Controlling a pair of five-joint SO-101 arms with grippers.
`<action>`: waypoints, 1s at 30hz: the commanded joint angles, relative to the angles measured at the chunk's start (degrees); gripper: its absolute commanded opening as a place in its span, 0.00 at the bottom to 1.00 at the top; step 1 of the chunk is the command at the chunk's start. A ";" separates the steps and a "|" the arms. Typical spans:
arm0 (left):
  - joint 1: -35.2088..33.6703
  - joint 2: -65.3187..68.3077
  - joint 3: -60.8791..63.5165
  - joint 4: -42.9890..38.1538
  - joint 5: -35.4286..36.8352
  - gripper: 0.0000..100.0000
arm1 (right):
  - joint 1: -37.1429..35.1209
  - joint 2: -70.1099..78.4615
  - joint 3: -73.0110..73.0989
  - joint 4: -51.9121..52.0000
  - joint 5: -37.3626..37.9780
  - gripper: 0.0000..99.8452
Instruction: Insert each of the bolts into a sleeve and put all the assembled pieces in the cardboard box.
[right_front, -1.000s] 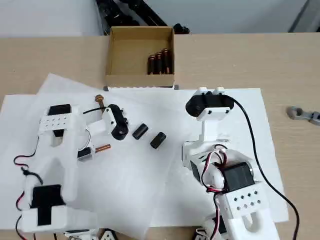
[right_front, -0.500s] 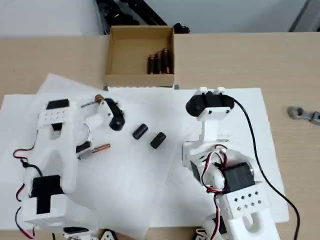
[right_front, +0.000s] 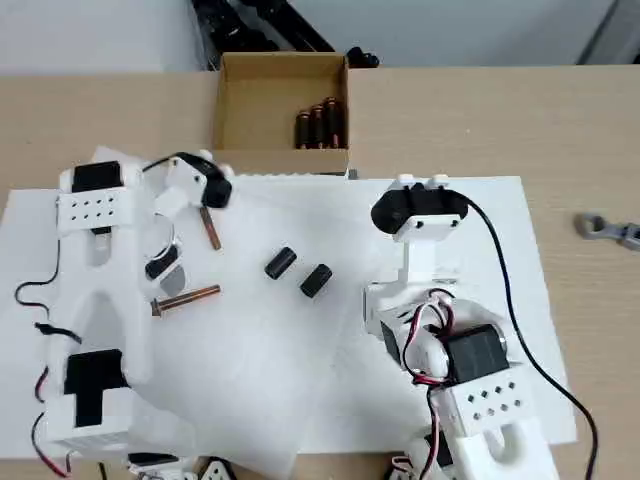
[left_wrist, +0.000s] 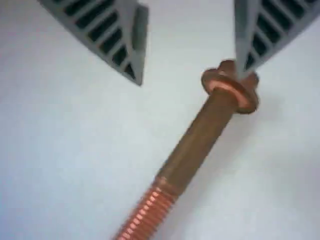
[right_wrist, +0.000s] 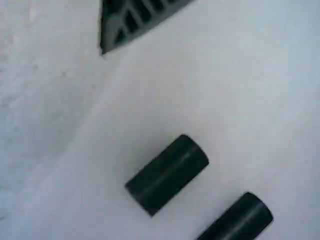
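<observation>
L arm (right_front: 100, 260) is stretched fwd over the paper (right_front: 300, 380). L gripper (left_wrist: 190, 75) points down, jaws wide apart, gripping nothing. One fingertip touches the head of a copper bolt (left_wrist: 200, 135) lying flat. Since 1 s ago the gripper swung fwd and left to the bolt's head.

Shows white printed shells on the left arm (right_front: 100, 300) and the right arm (right_front: 420, 270), with black servo blocks (right_front: 475, 352) at the joints. Carries thin red and black cables (right_front: 498, 250) and rows of small screw holes (right_front: 95, 207). Ends, on the left, in grey ribbed tapered fingers (left_wrist: 112, 37).
</observation>
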 joint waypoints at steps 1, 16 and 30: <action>-1.49 -0.53 -2.15 1.32 21.01 0.11 | -0.31 0.22 -0.26 0.40 -0.70 0.16; -2.46 -0.18 -2.33 -0.26 68.48 0.11 | -0.22 0.40 -0.26 0.31 -0.70 0.16; -1.14 4.57 -1.89 -0.18 79.21 0.17 | -0.22 0.57 -0.26 0.22 -0.70 0.16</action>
